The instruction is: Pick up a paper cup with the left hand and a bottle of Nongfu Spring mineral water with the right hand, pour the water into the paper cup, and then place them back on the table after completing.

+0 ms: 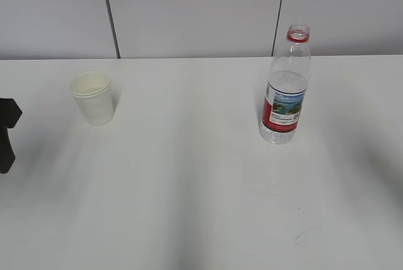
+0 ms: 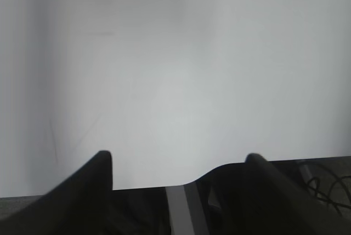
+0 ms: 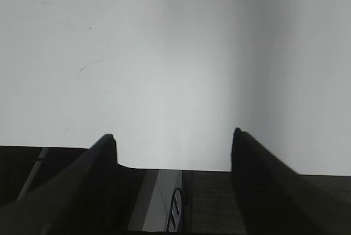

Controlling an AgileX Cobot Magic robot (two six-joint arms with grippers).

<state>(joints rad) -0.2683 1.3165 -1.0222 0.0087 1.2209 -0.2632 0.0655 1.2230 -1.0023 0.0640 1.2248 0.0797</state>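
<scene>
Nothing has been picked up yet. The paper cup (image 1: pixel 93 98) stands upright at the left of the white table (image 1: pixel 189 188), and the uncapped Nongfu Spring bottle (image 1: pixel 286 87) stands well apart at the right. The left tool (image 2: pixel 178 161) and right tool (image 3: pixel 174 139) both gape wide over bare tabletop, holding nothing. Next, I'd say, each must reach forward to its own object.

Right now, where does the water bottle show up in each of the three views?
Exterior view: the water bottle stands upright right of centre, cap off, on the table.
Left wrist view: not in it; only bare tabletop beyond the open fingers.
Right wrist view: not in it; bare tabletop past the open fingers.
Shared landmark: the white table; its curved scuff mark may match the exterior one.
</scene>
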